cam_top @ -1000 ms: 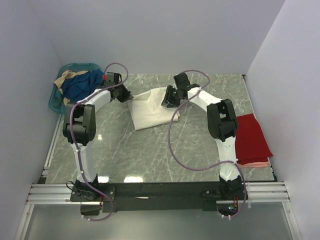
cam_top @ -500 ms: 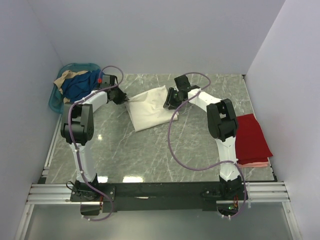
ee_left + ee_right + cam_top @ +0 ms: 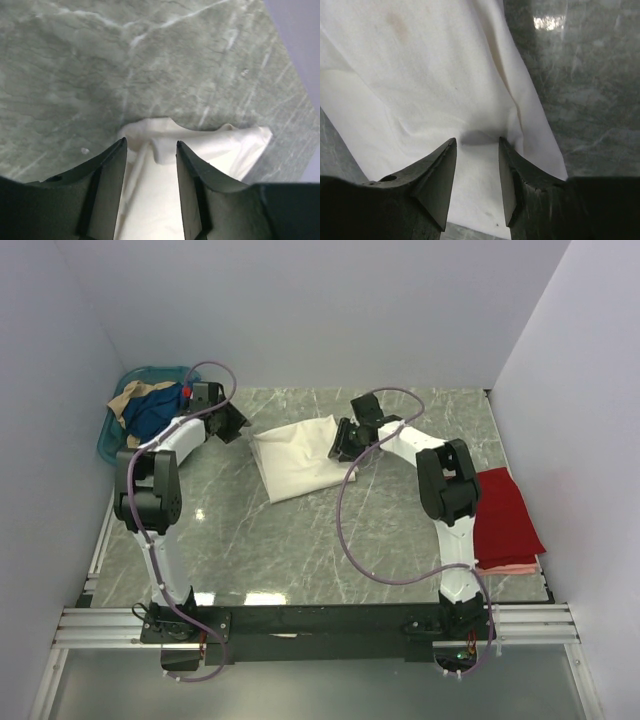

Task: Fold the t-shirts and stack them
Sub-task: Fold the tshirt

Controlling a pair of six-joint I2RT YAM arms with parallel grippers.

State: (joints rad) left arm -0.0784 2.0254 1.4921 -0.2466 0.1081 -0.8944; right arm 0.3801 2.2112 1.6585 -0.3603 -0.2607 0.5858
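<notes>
Seen from above, the cream-white t-shirt lies folded into a slanted oblong at the far middle of the desk, between the two arms' tips. That view is too small to show how the jaws stand, but the wrist views show it. The left claw is moderately wide with nothing between its fingers, and the shirt's rumpled corner lies just beyond the tips on the marble. The right claw is likewise parted and empty above the shirt's right edge, with a dark shadow on the cloth between the tips. I cannot tell whether they touch it.

Only the top view shows the rest. The red t-shirt lies folded at the desk's right edge, well apart from the white one. The pink t-shirt sits under it, showing only as a thin strip on the near side. A teal basket in the far left corner holds blue cloth and tan cloth, and the left arm crosses its right side. A purple cable loops just beside the white shirt.
</notes>
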